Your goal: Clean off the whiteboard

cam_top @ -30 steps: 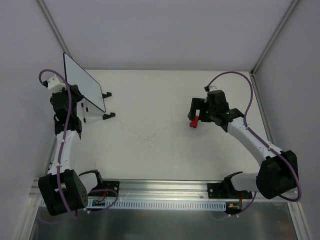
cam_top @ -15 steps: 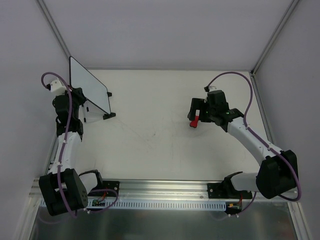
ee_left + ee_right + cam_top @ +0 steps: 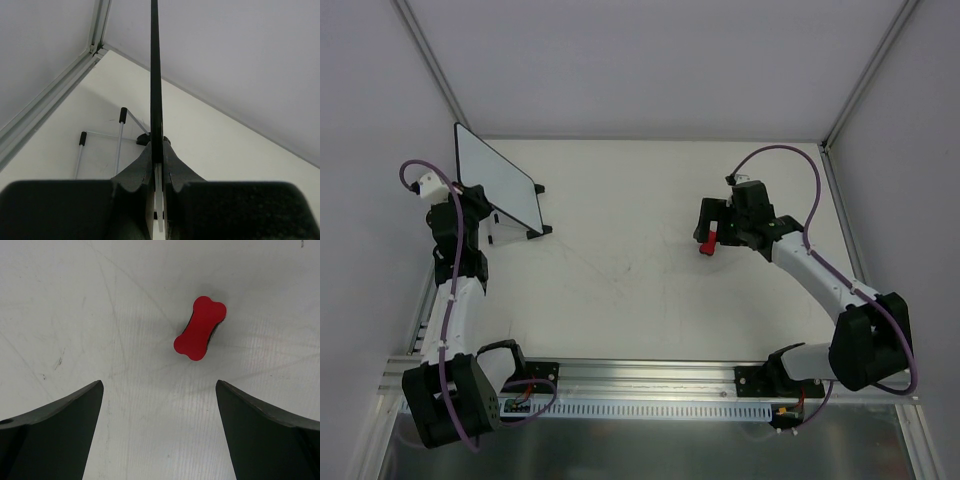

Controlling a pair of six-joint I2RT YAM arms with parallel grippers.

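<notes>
Wiping is not yet beginning, by my judgement: the left gripper (image 3: 157, 165) is clamping the whiteboard (image 3: 495, 180) by its edge at the table's (image 3: 620, 300) far-left corner, while the right gripper (image 3: 159, 385) is hovering with jaws spread above the red eraser (image 3: 200, 328), which is lying ungrasped.

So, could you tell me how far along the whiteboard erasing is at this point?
Done: the left gripper is clamped on the edge of the whiteboard. In hand: the open right gripper hovers over the red eraser, lying ungrasped on the table. Left: grasping it and wiping.
</notes>
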